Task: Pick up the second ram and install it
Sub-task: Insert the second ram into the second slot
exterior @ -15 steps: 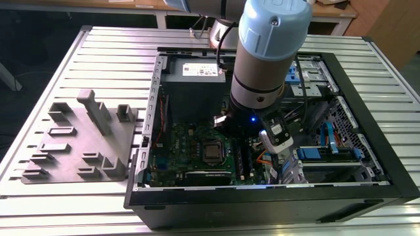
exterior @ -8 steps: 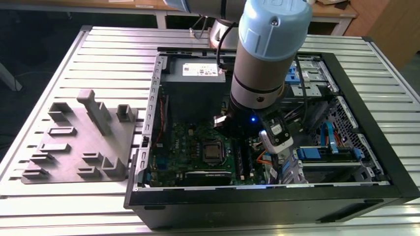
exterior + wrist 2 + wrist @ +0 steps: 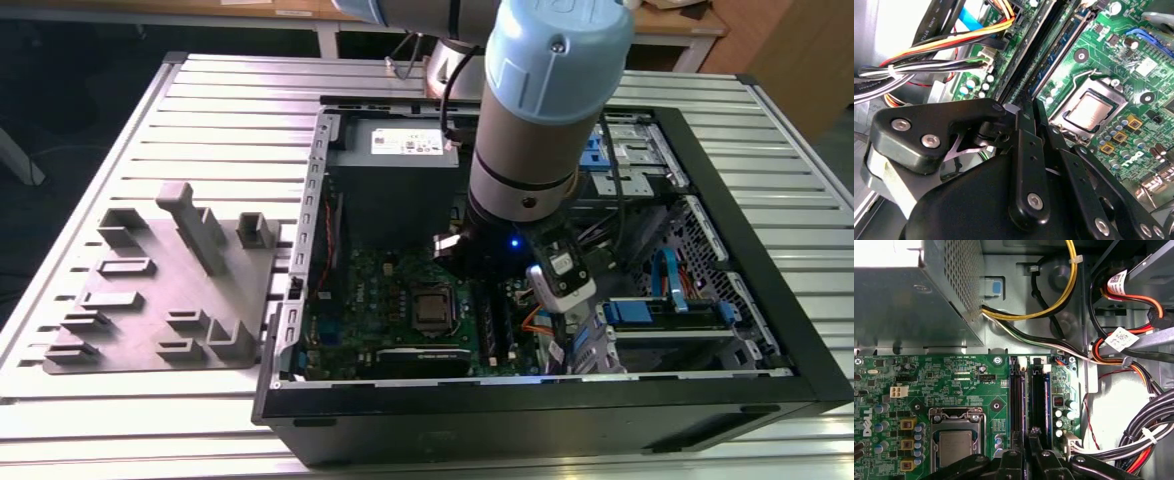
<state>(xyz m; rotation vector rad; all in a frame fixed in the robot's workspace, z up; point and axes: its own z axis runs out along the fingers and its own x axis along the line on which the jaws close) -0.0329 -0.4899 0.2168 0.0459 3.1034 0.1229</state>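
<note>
— The gripper (image 3: pixel 1026 107), how does it stand?
— Narrow. In both wrist views the two black fingers (image 3: pixel 1035 436) are drawn close together, with the second ram (image 3: pixel 1024 400) pinched between them, seen on its thin edge.
— And where is that stick?
— Down inside the open computer case (image 3: pixel 534 420), over the green motherboard (image 3: pixel 954 375). It runs straight out from the fingertips along the long black memory slots (image 3: pixel 1039 400), in line with them and just beside the processor socket (image 3: pixel 956 445). Whether its lower edge is already seated in a slot I cannot tell.
— What lies around it?
— Past the far end of the slots, yellow, black and orange cables (image 3: pixel 1054 305) loop across the case wall next to a grey perforated metal box (image 3: pixel 929 300).
— And from outside?
— In the exterior view the arm (image 3: pixel 547 100) comes down into the middle of the case, its wrist low over the board. The case lies on its side on a slatted metal table (image 3: pixel 200 100). A grey plastic holder block (image 3: pixel 160 300) sits on the table at the exterior view's left, just beside the case and well apart from the gripper
</note>
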